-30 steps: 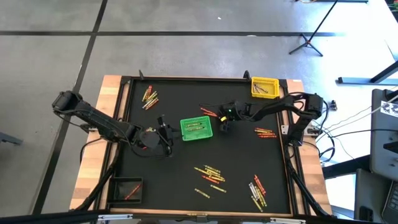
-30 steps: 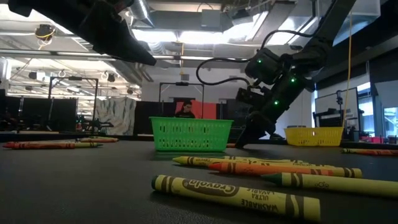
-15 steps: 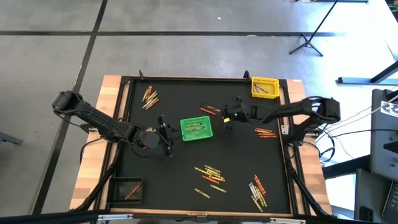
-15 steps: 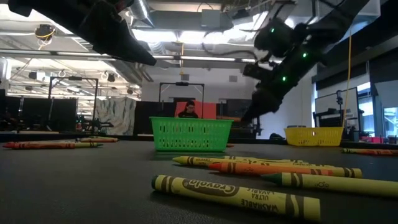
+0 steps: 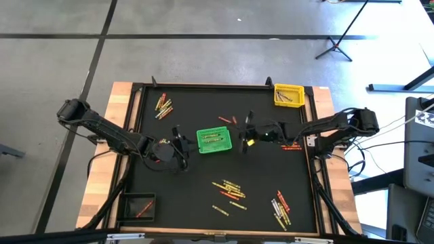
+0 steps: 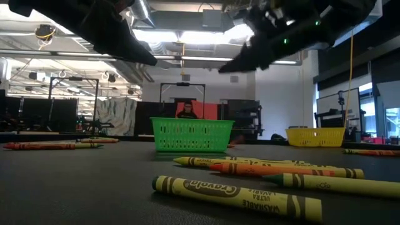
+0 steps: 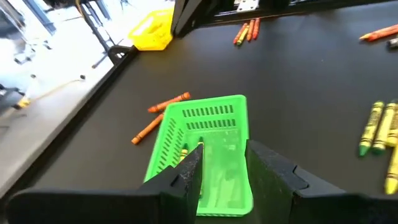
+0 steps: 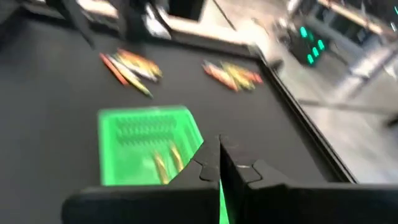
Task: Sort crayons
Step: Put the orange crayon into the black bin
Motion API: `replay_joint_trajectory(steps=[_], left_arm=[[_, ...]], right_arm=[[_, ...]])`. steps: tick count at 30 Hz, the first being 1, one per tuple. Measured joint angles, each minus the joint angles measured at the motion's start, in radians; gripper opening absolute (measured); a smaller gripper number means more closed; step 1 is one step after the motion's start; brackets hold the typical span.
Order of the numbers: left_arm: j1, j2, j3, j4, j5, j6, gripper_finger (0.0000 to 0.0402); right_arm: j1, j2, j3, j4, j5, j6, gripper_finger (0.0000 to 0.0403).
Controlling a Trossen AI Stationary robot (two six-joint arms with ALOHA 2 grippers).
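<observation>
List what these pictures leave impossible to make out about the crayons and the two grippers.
- Right gripper: the right wrist view is motion-blurred; its shut fingers hide whether a crayon is pinched.
- Green basket: crayons inside are too small to count from above; the low view shows only its wall.
- Left gripper: the low view cuts it off at the top edge.
- Yellow basket: contents too small to tell colours.

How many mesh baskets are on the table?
3: a green basket mid-table between the arms, a yellow basket at the far right corner, and a black basket at the near left corner. None looks hidden.
</observation>
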Motion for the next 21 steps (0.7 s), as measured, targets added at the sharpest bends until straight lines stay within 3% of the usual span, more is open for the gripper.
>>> replay_joint_trajectory(steps=[6,11,16,21], left_arm=[[0.0,0.0,0.0,0.0,0.03,-0.01,0.0106],[0.0,0.0,0.0,0.0,0.03,-0.011,0.0106],[0.001,0.001,0.0,0.0,0.026,-0.013,0.0106],[0.001,0.001,0.0,0.0,0.026,-0.021,0.0106]], right_arm=[[0.011,0.0,0.001,-0.067,0.095,0.013,0.0001],[-0.037,0.0,0.001,-0.227,0.298,0.165,0.0008],[-0.168,0.0,0.001,-0.485,0.415,0.386,0.0077],[-0.369,0.0,0.001,-0.705,0.338,0.54,0.0156]])
